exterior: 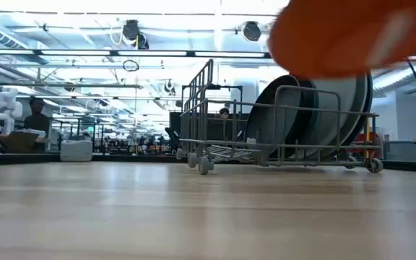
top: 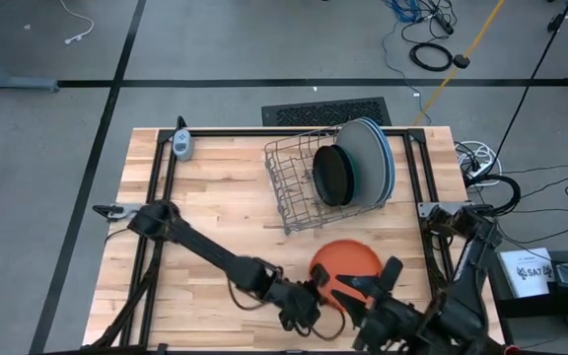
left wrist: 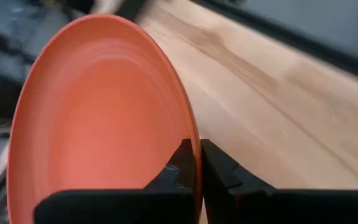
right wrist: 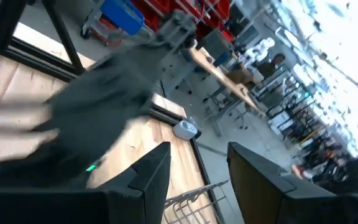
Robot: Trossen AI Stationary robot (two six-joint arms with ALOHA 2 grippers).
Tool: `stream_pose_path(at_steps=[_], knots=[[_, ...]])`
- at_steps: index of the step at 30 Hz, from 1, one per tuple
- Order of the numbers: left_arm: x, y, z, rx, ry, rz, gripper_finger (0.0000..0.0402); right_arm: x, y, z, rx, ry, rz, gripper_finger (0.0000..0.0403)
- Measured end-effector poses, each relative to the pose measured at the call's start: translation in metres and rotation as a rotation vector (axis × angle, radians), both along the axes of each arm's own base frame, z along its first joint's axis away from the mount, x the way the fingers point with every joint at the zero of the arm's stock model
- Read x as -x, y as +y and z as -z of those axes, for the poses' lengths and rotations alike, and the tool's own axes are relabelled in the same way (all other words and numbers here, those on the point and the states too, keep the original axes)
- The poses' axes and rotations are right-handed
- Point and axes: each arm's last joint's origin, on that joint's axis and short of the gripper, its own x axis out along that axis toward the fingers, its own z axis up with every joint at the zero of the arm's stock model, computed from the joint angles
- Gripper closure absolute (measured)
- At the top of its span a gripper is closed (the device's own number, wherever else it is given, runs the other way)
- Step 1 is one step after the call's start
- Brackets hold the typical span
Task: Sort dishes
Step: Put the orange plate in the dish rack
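Pinching the rim of the orange plate (left wrist: 98, 118), the left gripper (left wrist: 197, 163) had its two dark fingers pressed against the plate's edge, one on each face. From overhead, that gripper (top: 316, 296) sat at about six o'clock on the wooden table (top: 215, 217), with the orange plate (top: 348, 261) lifted off the wood, as the table-level camera showed it (exterior: 352, 32) hanging clear above the surface. Just beside it, toward five o'clock, the right gripper (top: 388, 281) hovered with its fingers (right wrist: 151, 171) spread apart and nothing between them. At about one o'clock stood the grey wire dish rack (top: 299, 182), holding a black plate (top: 331, 176) leaning against larger pale blue plates (top: 373, 158) on edge.
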Motion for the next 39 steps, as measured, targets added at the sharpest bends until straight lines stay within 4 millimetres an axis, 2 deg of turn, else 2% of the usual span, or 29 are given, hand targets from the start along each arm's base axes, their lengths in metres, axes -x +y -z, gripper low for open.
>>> stream_pose_path(at_steps=[6, 10, 14, 16, 18, 24, 30, 35, 39], knots=[[0.013, 0.041, -0.078, 0.282, -0.145, -0.190, 0.0400, 0.027, 0.019, -0.004, 0.086, -0.095, -0.012, 0.0250], [0.018, 0.067, -0.112, 0.445, -0.278, -0.272, 0.0400, 0.046, 0.030, -0.006, 0.112, -0.157, -0.026, 0.0250], [0.017, 0.096, -0.149, 0.702, -0.522, -0.330, 0.0401, 0.055, 0.037, -0.006, 0.102, -0.166, -0.054, 0.0250], [0.018, 0.112, -0.161, 0.825, -0.638, -0.351, 0.0401, 0.057, 0.038, -0.007, 0.098, -0.169, -0.058, 0.0250], [0.016, 0.127, -0.164, 0.928, -0.698, -0.379, 0.0401, 0.056, 0.038, -0.007, 0.098, -0.168, -0.057, 0.0250], [0.007, 0.161, -0.154, 1.102, -0.675, -0.506, 0.0401, 0.059, 0.040, -0.007, 0.107, -0.164, -0.068, 0.0250], [0.010, 0.181, -0.131, 1.255, -0.750, -0.569, 0.0401, 0.072, 0.044, -0.005, 0.106, -0.164, -0.104, 0.0250], [0.028, 0.201, -0.118, 1.383, -0.829, -0.641, 0.0401, 0.083, 0.047, -0.004, 0.087, -0.174, -0.132, 0.0250], [0.047, 0.206, -0.102, 1.414, -0.860, -0.718, 0.0402, 0.085, 0.048, -0.003, 0.083, -0.176, -0.138, 0.0250]])
